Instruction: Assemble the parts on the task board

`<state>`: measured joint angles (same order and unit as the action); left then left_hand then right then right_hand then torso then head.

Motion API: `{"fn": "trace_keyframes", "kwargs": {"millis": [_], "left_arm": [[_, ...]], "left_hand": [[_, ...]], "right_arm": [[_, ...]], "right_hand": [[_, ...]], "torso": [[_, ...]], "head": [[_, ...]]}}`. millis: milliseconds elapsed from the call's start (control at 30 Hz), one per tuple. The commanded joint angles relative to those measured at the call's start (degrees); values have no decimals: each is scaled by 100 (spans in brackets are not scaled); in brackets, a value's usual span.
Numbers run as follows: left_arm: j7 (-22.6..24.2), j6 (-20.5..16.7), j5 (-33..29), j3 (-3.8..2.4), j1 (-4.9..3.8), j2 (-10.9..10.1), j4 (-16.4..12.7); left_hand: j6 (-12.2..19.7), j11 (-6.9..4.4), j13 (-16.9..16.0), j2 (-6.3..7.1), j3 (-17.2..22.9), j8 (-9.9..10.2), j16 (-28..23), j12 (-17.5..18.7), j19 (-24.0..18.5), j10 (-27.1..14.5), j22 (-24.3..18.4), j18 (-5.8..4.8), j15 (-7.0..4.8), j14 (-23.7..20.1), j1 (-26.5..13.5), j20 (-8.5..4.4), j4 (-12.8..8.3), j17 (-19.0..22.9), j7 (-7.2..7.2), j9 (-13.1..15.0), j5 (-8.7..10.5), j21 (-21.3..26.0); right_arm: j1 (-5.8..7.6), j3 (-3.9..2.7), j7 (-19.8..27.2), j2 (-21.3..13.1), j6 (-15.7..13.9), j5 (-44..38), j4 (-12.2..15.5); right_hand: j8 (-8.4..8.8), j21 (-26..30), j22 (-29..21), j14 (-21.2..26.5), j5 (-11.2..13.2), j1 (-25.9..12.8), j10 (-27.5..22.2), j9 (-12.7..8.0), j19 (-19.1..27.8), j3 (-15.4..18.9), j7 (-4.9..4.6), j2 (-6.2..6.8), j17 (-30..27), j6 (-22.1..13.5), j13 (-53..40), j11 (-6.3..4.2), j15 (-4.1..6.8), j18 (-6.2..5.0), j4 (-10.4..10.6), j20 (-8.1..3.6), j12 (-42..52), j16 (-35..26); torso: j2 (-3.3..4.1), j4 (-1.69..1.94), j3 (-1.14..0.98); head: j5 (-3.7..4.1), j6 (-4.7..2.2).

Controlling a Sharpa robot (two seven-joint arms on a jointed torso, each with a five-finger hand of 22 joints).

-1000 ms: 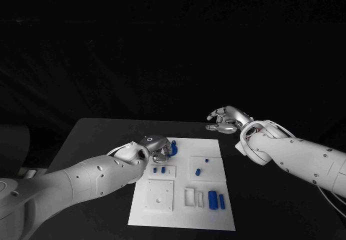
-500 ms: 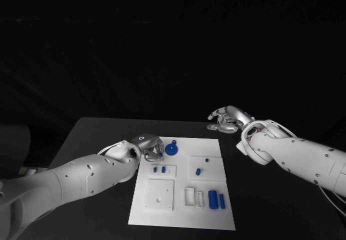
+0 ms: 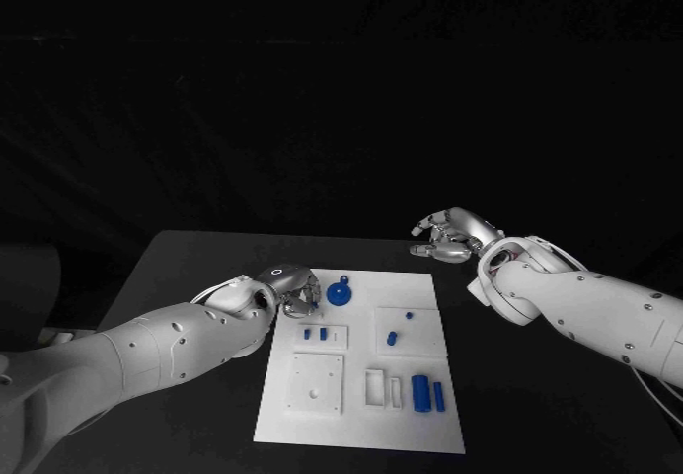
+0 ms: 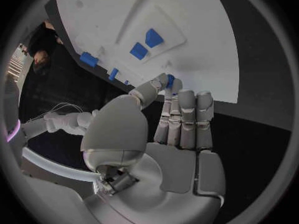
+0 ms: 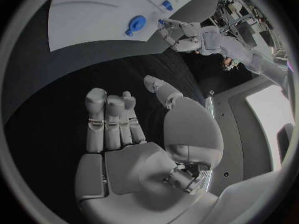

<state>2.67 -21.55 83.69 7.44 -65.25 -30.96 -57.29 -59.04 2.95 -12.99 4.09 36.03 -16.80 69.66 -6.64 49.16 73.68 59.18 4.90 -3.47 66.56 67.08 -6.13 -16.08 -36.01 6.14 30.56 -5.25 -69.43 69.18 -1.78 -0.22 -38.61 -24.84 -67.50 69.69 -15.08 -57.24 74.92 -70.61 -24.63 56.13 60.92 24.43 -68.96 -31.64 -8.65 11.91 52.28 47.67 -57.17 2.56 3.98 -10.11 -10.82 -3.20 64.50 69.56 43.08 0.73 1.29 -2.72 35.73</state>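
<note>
The round blue part point(image 3: 339, 293) lies near the task board's point(image 3: 363, 415) far edge. Just beside it, the left hand point(image 3: 292, 292) pinches a small blue part point(image 4: 170, 80), probably needing seating next. The right hand point(image 3: 448, 238) hovers empty, fingers loosely apart, above the counter's point(image 3: 186, 262) far edge.

Pretty dark room honestly, black all around. Light falls from above onto the white task board point(image 3: 364, 355), which glows brightest. Both wrist cams bend straight edges hard, with dark rims around the circle.
</note>
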Motion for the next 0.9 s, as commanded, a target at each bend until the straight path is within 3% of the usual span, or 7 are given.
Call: {"fn": "trace_keyframes", "kwargs": {"millis": [33, 900], "left_arm": [[52, 98, -56, -1, 1, 37, -7], [10, 252, -69, 13, 50, 181, 104]], "left_hand": [[-36, 2, -2, -69, 31, -19, 14, 4, 44, 53, 5, 267, 4, 51, -4, -262, -2, 8, -6, 4, -19, -7], [-30, 1, 2, -82, 32, -13, 16, 17, 56, 58, 7, 267, 3, 67, -8, -266, 0, 12, -4, -3, -18, -8]], "right_arm": [[0, -2, 32, 6, 51, -44, 10], [0, -2, 32, 15, 53, -48, 8]], "right_hand": [[-20, 30, 57, -49, -27, -9, -17, -7, 20, -2, -29, -10, -6, 0, 9, -19, 0, -489, 18, -42, 29, 17], [-20, 32, 58, -50, -28, -7, -17, -7, 19, -2, -29, -11, -6, -1, 13, -19, 0, -489, 17, -42, 31, 17]], "torso": [[0, 0, -5], [1, -7, -5]], "head": [[-4, 7], [-18, 30]]}}
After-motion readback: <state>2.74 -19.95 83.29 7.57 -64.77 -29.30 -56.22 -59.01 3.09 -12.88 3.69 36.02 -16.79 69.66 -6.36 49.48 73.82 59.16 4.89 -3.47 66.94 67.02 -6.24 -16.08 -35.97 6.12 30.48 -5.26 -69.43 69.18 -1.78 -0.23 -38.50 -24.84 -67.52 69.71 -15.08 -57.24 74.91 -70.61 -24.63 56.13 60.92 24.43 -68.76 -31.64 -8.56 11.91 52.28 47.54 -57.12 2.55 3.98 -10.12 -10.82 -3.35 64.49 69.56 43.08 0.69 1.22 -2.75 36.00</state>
